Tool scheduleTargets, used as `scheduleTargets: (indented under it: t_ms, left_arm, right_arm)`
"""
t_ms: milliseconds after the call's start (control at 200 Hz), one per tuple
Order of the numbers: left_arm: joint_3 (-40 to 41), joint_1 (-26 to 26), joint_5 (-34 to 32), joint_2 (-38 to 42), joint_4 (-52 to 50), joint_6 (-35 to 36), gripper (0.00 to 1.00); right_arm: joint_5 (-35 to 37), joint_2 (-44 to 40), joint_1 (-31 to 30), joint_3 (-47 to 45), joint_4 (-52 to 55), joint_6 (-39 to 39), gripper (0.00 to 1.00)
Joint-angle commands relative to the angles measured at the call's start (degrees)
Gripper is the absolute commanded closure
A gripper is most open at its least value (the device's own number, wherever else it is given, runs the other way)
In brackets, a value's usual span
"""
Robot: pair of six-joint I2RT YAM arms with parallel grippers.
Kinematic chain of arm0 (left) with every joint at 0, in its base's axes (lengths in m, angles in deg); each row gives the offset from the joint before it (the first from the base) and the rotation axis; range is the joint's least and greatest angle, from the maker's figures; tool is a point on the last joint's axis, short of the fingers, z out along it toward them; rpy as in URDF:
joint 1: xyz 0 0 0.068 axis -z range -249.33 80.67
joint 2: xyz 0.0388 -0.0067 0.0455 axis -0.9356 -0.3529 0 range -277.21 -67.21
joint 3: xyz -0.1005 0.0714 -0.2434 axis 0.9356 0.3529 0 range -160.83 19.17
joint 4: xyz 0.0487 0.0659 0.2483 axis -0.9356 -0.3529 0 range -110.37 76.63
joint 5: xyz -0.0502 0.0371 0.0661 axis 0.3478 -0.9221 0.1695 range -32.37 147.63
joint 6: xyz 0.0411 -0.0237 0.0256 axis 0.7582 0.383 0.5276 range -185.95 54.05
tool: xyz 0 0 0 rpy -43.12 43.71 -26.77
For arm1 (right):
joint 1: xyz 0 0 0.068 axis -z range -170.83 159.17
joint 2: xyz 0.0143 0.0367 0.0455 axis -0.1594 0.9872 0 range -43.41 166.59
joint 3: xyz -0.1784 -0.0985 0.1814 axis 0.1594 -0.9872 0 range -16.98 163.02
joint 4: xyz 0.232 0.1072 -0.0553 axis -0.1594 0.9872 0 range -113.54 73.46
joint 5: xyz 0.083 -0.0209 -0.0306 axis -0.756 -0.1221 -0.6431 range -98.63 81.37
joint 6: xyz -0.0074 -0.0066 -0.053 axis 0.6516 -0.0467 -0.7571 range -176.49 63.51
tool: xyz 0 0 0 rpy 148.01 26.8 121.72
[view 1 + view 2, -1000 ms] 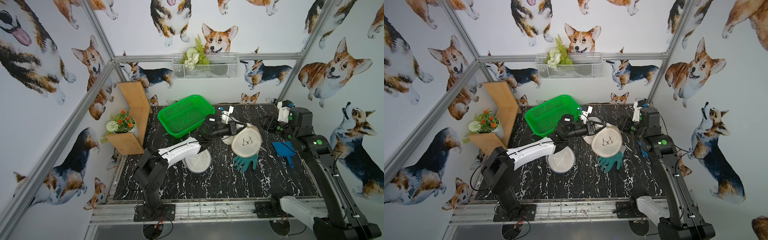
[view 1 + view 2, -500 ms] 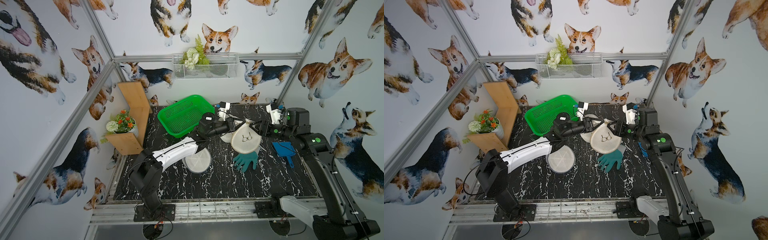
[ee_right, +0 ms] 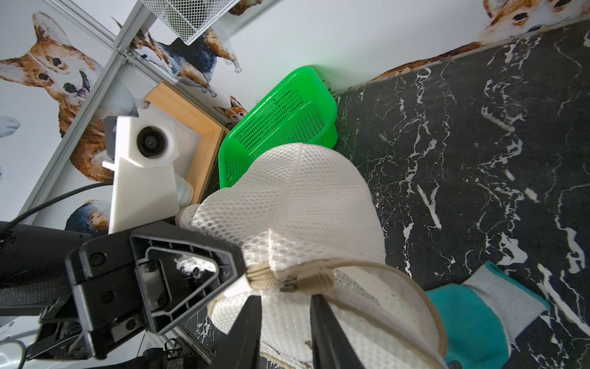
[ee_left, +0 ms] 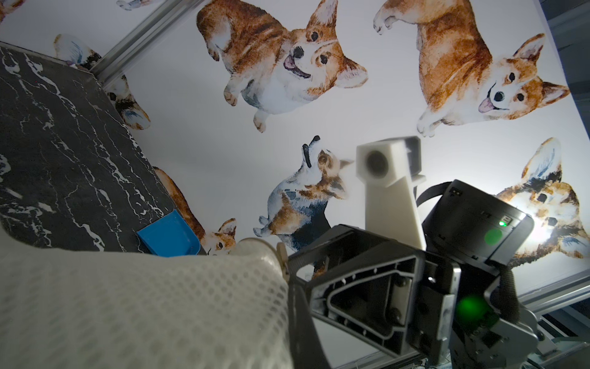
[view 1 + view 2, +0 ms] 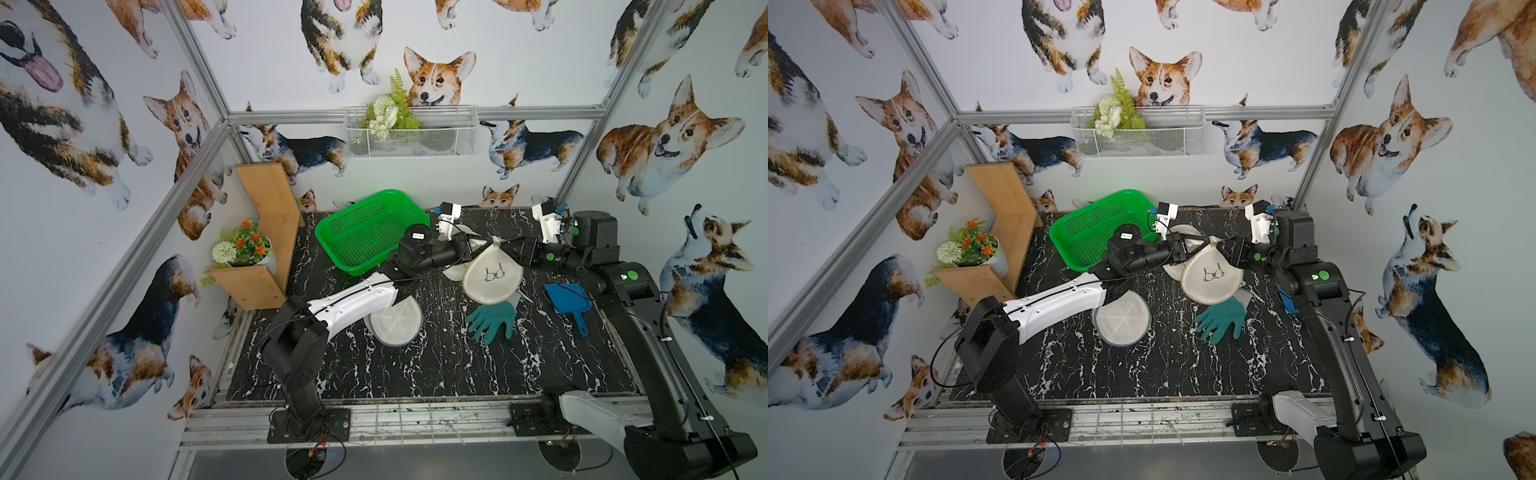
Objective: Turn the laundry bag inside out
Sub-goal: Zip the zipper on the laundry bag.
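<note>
Clamping the bag (image 5: 492,276) rim, left gripper (image 3: 244,274) holds; right gripper (image 3: 284,302) straddles the zip (image 3: 306,281), grip unconfirmed; bag may slip out.

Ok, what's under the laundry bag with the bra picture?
The teal glove lies cuff-first under the near edge of the laundry bag, on the black marble table. The tabletop directly beneath the bag is covered.

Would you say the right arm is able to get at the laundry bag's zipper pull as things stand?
Probably yes: the right gripper is open at the zipper pull, nothing between them; the left gripper pinches the laundry bag beside it.
</note>
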Motion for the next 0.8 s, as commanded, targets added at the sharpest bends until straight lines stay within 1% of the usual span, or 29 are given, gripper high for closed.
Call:
scheduleTargets:
  t_ms: [0, 300, 485, 520, 676, 796]
  left_arm:
    - [-0.81, 0.0, 1.14, -0.12, 2.67, -0.22, 1.0]
    - [-1.07, 0.01, 1.95, -0.19, 2.67, -0.13, 1.0]
    - [-0.98, 0.01, 2.23, -0.12, 2.67, -0.22, 1.0]
    - [-0.98, 0.0, 2.24, -0.12, 2.68, -0.28, 1.0]
    - [-1.07, 0.03, 2.24, -0.04, 2.85, -0.44, 1.0]
    - [-0.9, 0.05, 2.22, 0.1, 2.85, -0.48, 1.0]
  right_arm:
    - [1.38, 0.13, -0.06, 0.52, -2.07, -0.02, 0.69]
    - [3.19, 0.51, -0.06, 0.87, -2.23, 0.34, 0.66]
    - [2.69, 0.37, -0.09, 0.7, -3.41, 1.12, 0.67]
    - [2.46, 0.39, -0.06, 0.59, -3.59, 1.21, 0.69]
    - [2.01, 0.11, -0.04, 0.35, -3.99, 1.66, 0.87]
    - [2.14, -0.01, -0.05, 0.26, -3.99, 1.66, 0.96]
